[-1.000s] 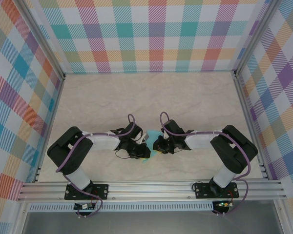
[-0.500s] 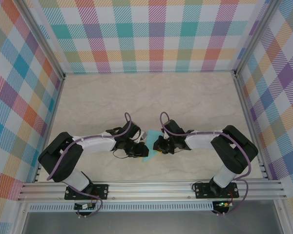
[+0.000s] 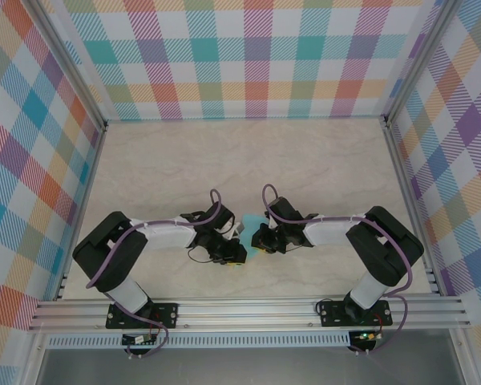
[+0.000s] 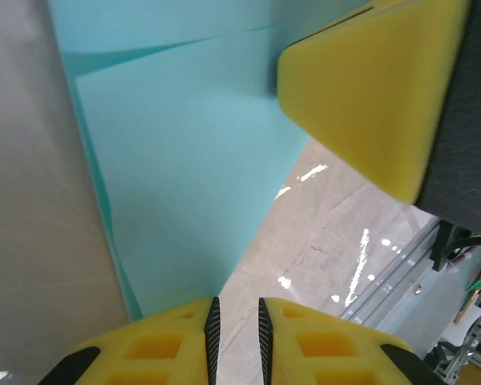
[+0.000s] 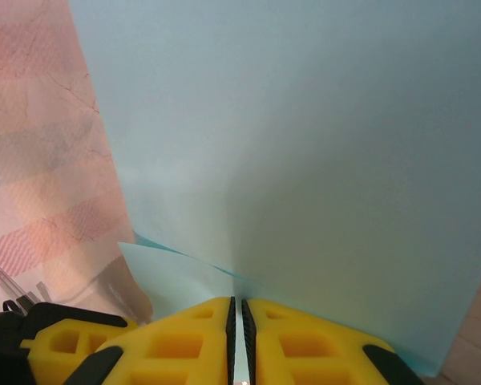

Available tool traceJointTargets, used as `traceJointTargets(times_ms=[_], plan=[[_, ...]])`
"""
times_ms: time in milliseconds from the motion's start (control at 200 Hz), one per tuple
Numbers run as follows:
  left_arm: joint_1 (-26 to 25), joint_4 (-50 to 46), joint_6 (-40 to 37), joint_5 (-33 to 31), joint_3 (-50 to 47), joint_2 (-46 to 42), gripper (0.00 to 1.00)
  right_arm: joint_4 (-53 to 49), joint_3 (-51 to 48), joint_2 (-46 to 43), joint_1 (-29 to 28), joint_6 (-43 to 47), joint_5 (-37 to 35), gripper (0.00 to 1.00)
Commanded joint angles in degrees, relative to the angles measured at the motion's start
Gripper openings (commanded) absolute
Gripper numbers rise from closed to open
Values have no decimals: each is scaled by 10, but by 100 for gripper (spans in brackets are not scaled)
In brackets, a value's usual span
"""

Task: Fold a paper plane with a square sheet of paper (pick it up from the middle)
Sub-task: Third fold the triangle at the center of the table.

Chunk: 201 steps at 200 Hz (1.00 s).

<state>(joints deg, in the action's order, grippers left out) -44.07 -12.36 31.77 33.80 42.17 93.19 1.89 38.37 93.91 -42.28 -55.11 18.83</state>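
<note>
Care suits this crease: with the right gripper (image 5: 236, 309) clenched on the sheet of paper (image 5: 305, 160), the left gripper (image 4: 237, 309), its hold unclear, should press evenly.

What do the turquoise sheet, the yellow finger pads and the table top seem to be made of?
The turquoise sheet: thin matte paper, holding a sharp crease. The yellow finger pads: probably moulded plastic or firm foam, matte, with hollow cells. The table top: glossy, marble-patterned, likely laminate; it shows bright glints.
</note>
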Motion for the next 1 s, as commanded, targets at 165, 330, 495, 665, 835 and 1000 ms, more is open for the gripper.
traceJointTargets(times_ms=[165, 330, 495, 665, 835, 1000], plan=[[-8, -85, -29, -62, -11, 12, 20, -82, -11, 12, -2, -7, -49, 15], [-8, -109, -33, -85, -18, -9, 20, -85, -9, 14, -2, -6, -52, 16], [-8, -94, -18, -68, -17, -44, 21, -86, -7, 16, -2, -4, -52, 16], [-8, -42, 5, -16, -7, -64, 23, -85, -6, 16, -4, -6, -52, 16], [-9, -25, 4, -3, 4, -46, 25, -86, -6, 16, -3, -6, -51, 17], [-9, -56, -13, -7, 4, -1, 25, -88, -4, 15, -3, -6, -51, 17]])
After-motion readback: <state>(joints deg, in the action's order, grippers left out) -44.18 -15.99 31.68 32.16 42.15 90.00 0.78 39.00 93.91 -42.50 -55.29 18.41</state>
